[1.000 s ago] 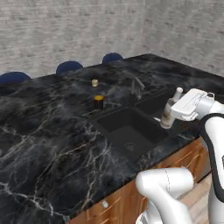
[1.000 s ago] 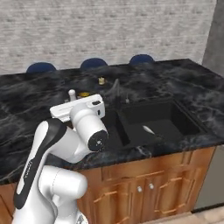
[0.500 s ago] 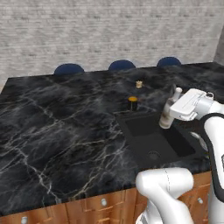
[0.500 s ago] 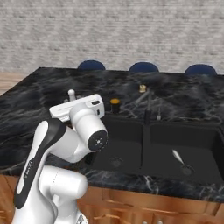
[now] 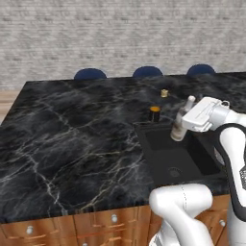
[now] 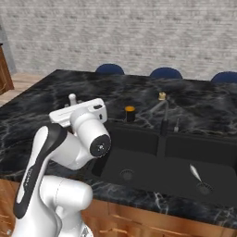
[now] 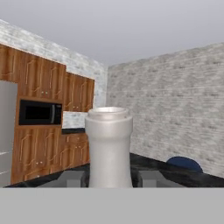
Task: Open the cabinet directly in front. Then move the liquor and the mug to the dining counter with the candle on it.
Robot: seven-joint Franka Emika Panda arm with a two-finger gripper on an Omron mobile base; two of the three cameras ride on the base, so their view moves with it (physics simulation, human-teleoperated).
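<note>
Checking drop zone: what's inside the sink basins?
The sink holds a small pale utensil by the right drain; left basin shows its drain, partly hidden behind the arm.

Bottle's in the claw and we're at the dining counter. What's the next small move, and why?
Probably swing the liquor left, toward the candle, then lower it. It appears to hang over the black sink, gripped by the claw, its neck filling the hand view. Bare marble of the dining counter lies left of the sink, and the candle stands behind.
</note>
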